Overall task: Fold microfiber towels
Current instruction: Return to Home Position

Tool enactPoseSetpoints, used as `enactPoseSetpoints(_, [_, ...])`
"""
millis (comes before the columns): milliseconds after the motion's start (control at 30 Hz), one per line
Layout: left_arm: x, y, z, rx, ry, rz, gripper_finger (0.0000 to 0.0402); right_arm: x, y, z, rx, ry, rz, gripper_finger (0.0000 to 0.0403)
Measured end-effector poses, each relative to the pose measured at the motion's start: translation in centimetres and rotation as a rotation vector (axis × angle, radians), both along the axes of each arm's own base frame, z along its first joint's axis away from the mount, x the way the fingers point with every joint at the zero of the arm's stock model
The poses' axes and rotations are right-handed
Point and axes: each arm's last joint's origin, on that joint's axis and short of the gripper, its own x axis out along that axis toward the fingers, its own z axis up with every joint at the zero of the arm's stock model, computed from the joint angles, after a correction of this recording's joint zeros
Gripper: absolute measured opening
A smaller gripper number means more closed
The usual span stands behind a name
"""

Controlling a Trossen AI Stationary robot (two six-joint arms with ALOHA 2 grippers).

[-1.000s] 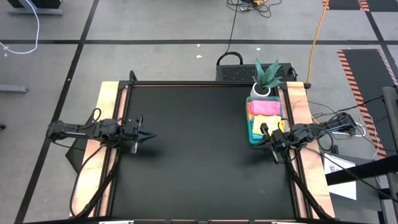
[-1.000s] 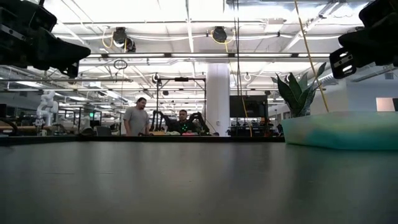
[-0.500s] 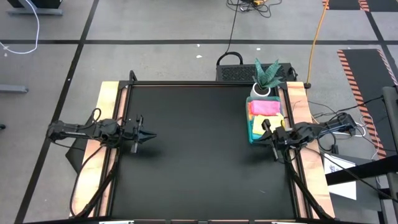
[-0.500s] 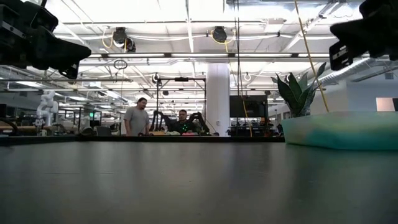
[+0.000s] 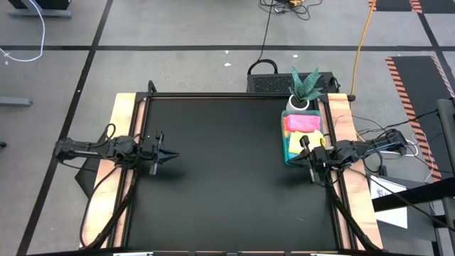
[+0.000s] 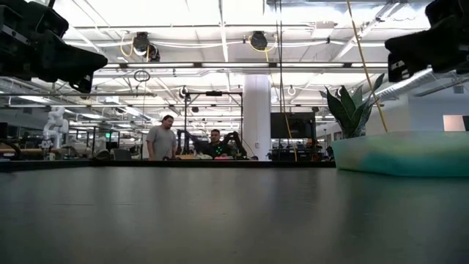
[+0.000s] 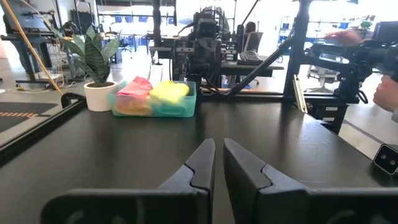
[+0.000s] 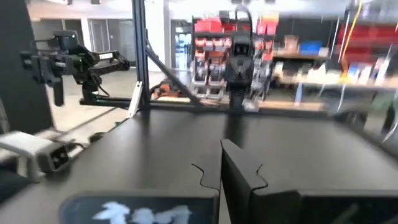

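A pink towel [image 5: 303, 122] and a yellow towel [image 5: 296, 144] lie bunched in the green tray [image 5: 286, 135] at the table's far right. They also show in the left wrist view, pink [image 7: 134, 87] and yellow [image 7: 168, 92]. I cannot make out a light blue towel or a second yellow one. My right gripper [image 5: 306, 155] hovers shut and empty above the table by the tray's near end. My left gripper [image 5: 173, 153] hovers shut and empty near the table's left edge, pointing toward the right; its fingers [image 7: 219, 152] stand close together.
A potted plant [image 5: 304, 89] stands at the tray's far end. The black table top [image 5: 220, 178] spreads between the two arms. Wooden side rails [image 5: 121, 128] run along the left and right edges. People sit and stand in the room beyond the table [image 6: 163, 139].
My right gripper has risen a little and edged toward the table's far side, staying by the tray's near end. The towels and the tray have kept still.
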Motion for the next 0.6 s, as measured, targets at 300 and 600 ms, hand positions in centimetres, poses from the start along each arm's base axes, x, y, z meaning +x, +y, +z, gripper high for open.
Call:
enactPoseSetpoints(300, [0.0, 0.0, 0.0, 0.0, 0.001, 0.0, 0.0037, -0.1, -0.6, 0.1, 0.097, -0.007, -0.011, 0.0])
enactPoseSetpoints(600, [0.0, 0.0, 0.0, 0.0, 0.001, -0.001, 0.0037, 0.1, -2.3, -0.4, 0.212, 0.039, -0.165, 0.0])
